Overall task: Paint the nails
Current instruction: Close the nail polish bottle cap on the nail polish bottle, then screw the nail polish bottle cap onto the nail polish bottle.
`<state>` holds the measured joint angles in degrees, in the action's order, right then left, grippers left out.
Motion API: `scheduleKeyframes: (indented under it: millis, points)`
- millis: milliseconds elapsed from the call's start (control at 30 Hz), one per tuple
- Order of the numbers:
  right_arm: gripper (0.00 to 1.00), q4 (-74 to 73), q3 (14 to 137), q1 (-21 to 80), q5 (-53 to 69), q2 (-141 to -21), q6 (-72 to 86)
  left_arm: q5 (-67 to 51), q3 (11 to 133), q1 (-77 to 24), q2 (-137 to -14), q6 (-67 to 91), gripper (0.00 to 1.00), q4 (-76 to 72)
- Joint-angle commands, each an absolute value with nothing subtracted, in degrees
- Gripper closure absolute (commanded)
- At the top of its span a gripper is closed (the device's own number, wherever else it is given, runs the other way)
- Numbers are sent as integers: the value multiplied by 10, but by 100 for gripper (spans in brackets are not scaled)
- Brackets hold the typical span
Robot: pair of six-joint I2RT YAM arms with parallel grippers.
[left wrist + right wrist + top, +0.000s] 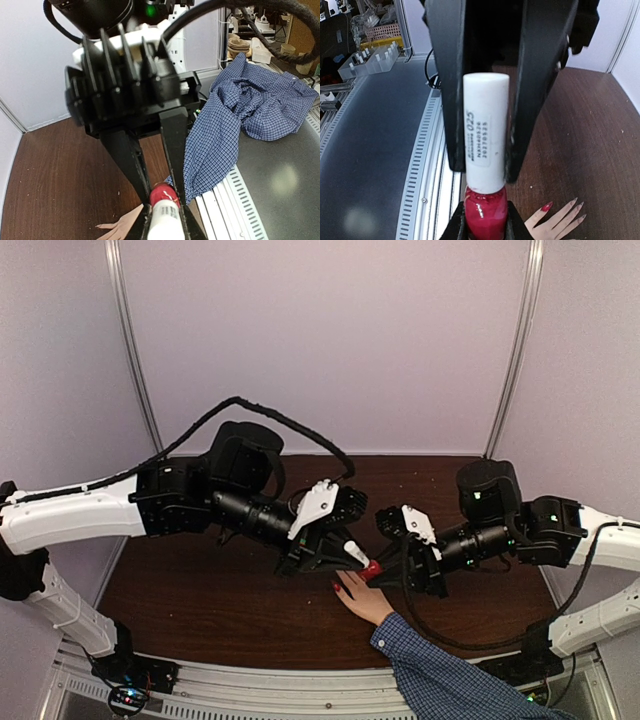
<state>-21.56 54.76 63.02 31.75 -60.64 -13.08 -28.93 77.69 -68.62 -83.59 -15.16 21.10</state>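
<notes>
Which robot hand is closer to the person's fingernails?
Right. The right gripper holds the red bottle down beside the nails. The left gripper clamps the white cap, farther up from them.

The nails [547, 206]: 1 glossy red, the others bare and pinkish.
</notes>
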Motion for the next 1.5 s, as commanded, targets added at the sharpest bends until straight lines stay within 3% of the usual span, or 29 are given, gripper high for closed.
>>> scheduleKeyframes:
  millis: [0,267,433,667,900,1467]
  points:
    - [100,-81,563,635,335,-597,-124,-264,786,-699,-853,-157,75,235]
    - [100,-75,551,635,314,-587,-119,-225,783,-693,-817,-134,59,219]
    - [100,-57,537,635,233,-578,-95,-203,739,-674,-778,-77,55,156]
    - [100,-10,516,634,35,-559,-53,-74,649,-657,-719,76,55,8]
    - [100,-26,539,634,-38,-596,-23,0,689,-656,-756,132,57,-5]
    - [100,-50,549,637,-54,-625,0,9,733,-657,-814,172,60,-56]
